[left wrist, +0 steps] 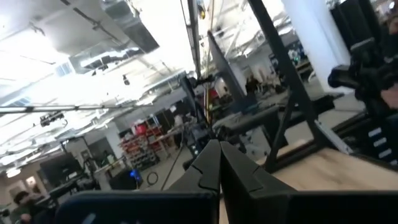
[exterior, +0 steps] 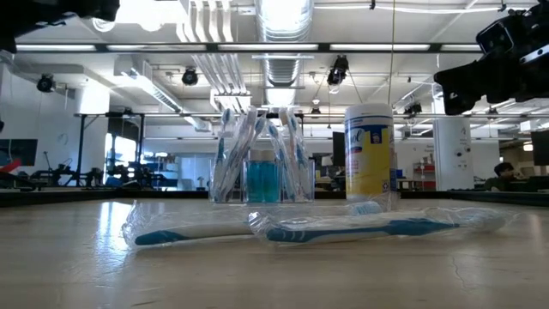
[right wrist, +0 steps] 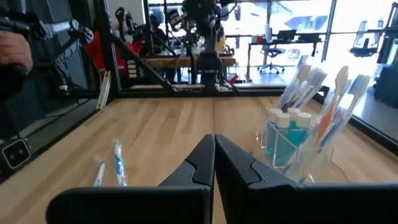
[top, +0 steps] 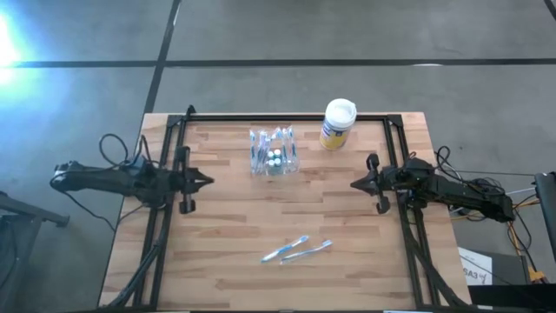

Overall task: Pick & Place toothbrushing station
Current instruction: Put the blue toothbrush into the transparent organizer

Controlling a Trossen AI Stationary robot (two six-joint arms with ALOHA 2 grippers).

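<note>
Two wrapped brushes point(top: 296, 250) lie at the desk's point(top: 226, 226) near edge. Both pincers, left point(top: 208, 182) and right point(top: 354, 183), hang closed at the sides, nothing held. The station point(top: 274, 152) stands far-centre beside the canister point(top: 338, 123). Approach seems unstarted; next, a pincer must open and reach it.

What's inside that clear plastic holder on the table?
The holder has several toothbrushes standing tilted in it and small blue bottles with white caps. Its floor, beneath the bottles, is hidden. Both arms wait at the table's sides, fingers shut.
</note>
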